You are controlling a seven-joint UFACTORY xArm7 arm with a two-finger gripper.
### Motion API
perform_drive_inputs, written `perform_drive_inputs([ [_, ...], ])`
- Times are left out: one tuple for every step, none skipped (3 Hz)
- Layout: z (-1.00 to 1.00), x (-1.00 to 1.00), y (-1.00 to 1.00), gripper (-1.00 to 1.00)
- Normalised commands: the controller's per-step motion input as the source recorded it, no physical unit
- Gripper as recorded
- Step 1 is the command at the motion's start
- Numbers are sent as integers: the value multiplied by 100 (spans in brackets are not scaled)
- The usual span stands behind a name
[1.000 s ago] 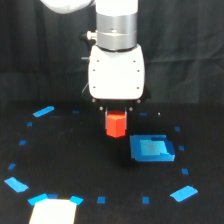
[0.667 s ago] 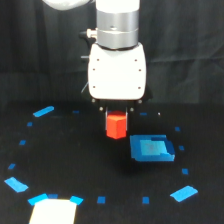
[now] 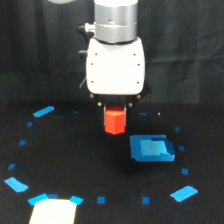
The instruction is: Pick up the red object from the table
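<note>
The red object (image 3: 114,121) is a small red-orange faceted block. It hangs just under the white gripper body, held between the short dark fingers of my gripper (image 3: 115,111). The gripper is shut on it. The block is off the black table (image 3: 90,165), with a gap of dark surface showing under it. Its top is visible just below the gripper body.
A flat blue square tray (image 3: 151,148) lies on the table just to the exterior view's right of the block and lower. Blue tape marks (image 3: 43,111) and strips ring the area. A pale sheet (image 3: 51,211) lies at the bottom left.
The gripper has risen with the red block in it. The block now hangs higher above the table than before. The tray has not moved.
</note>
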Motion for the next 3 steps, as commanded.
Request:
perform_drive_inputs([
  [-1,-10,9,-82],
  [-27,13,10,-100],
  [-19,8,14,-100],
])
